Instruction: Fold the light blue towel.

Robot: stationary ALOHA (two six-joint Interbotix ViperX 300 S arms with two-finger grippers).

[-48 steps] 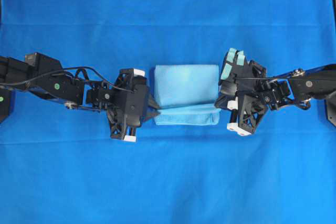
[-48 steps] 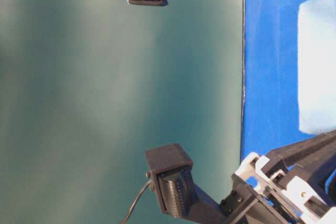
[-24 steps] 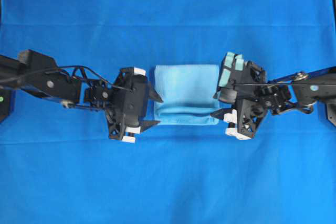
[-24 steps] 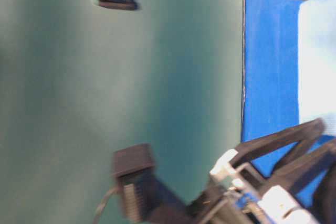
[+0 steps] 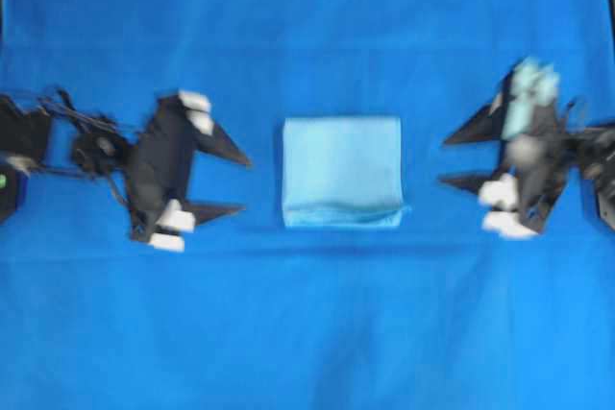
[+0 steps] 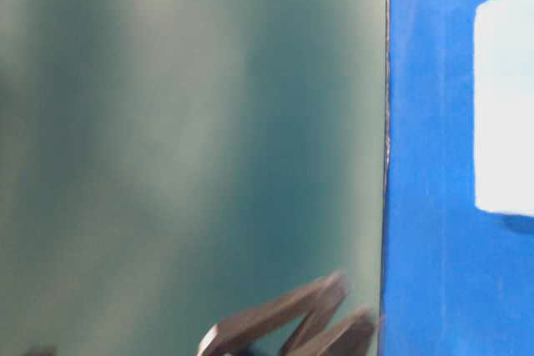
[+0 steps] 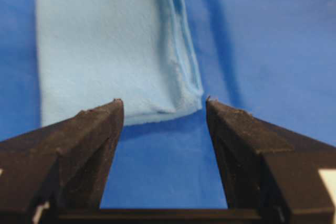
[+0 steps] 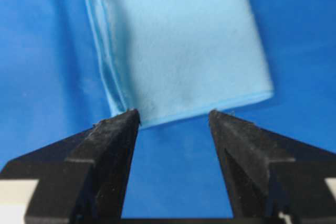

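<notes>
Now both jaws wide apart, empty, flanking folded light blue towel [image 5: 342, 171] without contact.

No text, label, brand, number or sign can be read in any view — the surfaces are plain, and the overhead and table-level views are too blurred for small print.

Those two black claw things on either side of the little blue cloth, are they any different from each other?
The left gripper sits left of the light blue towel and points right; the right gripper sits on the other side and points left. The right one carries pale teal patches on its body; the left one shows only black and white. Both are open, hold nothing, and stand clear of the towel.
</notes>
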